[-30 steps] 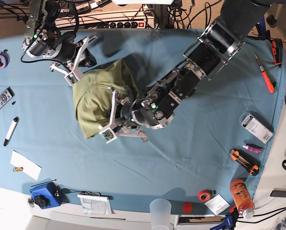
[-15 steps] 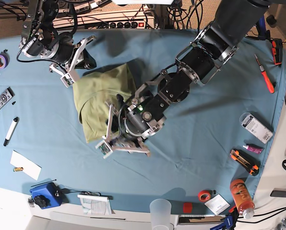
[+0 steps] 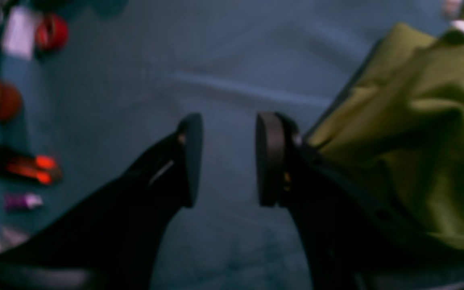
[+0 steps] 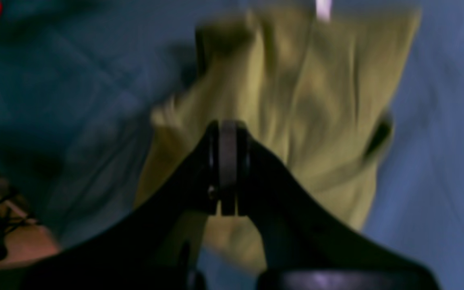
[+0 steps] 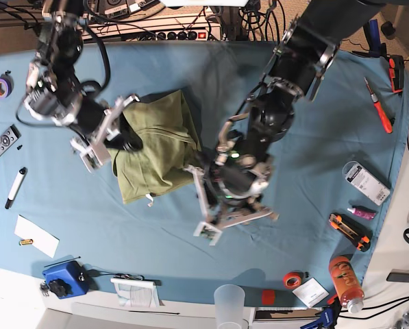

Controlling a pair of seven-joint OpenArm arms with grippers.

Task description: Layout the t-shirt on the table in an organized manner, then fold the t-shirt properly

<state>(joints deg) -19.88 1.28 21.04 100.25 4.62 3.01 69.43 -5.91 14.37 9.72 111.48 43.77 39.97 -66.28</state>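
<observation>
The olive t-shirt (image 5: 155, 147), folded to a compact bundle, lies left of center on the teal counter (image 5: 314, 205), its long axis running up and down the frame. The right arm's fingers (image 5: 125, 135), pressed together and holding nothing visible, sit at its left edge. The left arm's fingers (image 5: 205, 205) stand spread and empty just beyond its lower right corner.

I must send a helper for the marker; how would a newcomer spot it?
Start at the table's side where the grey remote lies. Just below that remote sits the marker, alone on teal cloth. It is a slim white stick with black ends, unlike the flat white paper nearby.
</observation>
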